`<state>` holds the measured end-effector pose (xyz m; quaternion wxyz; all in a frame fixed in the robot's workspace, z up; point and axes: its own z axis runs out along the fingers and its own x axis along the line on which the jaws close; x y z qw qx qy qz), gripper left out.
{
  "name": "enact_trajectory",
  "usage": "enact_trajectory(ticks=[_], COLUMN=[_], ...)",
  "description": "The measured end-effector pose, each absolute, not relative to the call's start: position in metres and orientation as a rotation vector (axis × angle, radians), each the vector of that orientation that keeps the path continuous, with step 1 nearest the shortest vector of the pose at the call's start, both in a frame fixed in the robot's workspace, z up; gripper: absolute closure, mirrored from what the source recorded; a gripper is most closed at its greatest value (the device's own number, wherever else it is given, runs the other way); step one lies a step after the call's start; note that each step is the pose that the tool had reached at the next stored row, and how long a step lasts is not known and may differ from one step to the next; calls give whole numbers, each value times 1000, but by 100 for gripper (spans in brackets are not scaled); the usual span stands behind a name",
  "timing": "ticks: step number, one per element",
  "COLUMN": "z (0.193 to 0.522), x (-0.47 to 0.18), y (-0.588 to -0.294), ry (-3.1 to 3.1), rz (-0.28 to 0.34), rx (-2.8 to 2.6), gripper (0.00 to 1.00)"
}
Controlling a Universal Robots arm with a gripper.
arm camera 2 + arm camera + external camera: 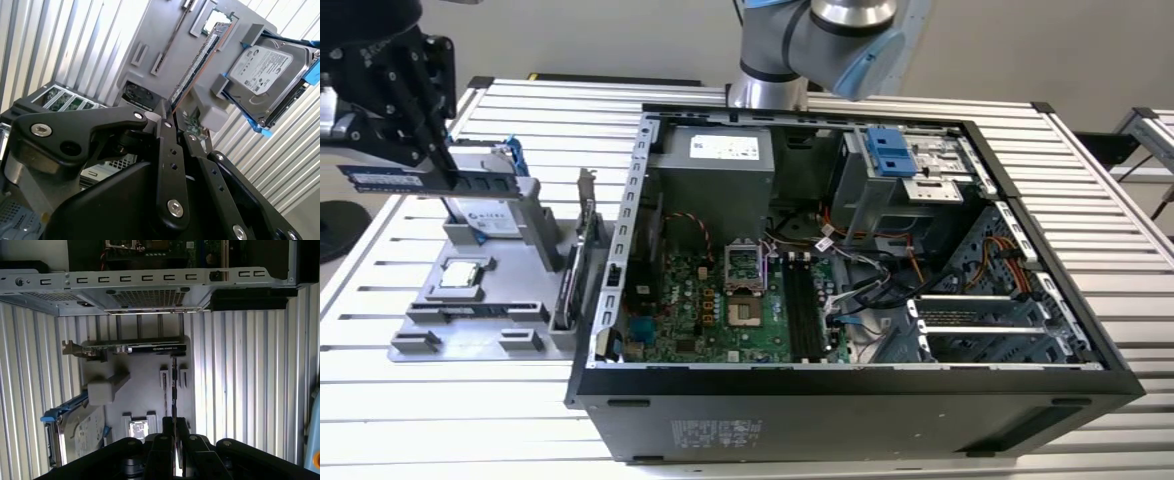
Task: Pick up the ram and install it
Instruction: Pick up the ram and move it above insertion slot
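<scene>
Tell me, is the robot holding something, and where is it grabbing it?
Yes. The gripper has its jaws pinched on the ram, gripping its upper long edge near the middle.

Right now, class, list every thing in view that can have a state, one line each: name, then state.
ram, gripped on edge, above the grey holder, not installed.
gripper, jaws shut on the ram.
computer case, side open, motherboard exposed.
hard drive, resting in the grey holder.
expansion card, standing on edge in the holder.
CPU chip, lying flat in the holder.
</scene>
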<state>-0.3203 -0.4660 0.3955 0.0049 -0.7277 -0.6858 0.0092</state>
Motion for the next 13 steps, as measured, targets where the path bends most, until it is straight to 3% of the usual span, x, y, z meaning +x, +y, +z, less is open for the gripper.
enact_trajectory(ticks=[13], z=[395], x=[-312], y=[-466], ry=[-2148], rz=[29], rx=[-2279], gripper=[100])
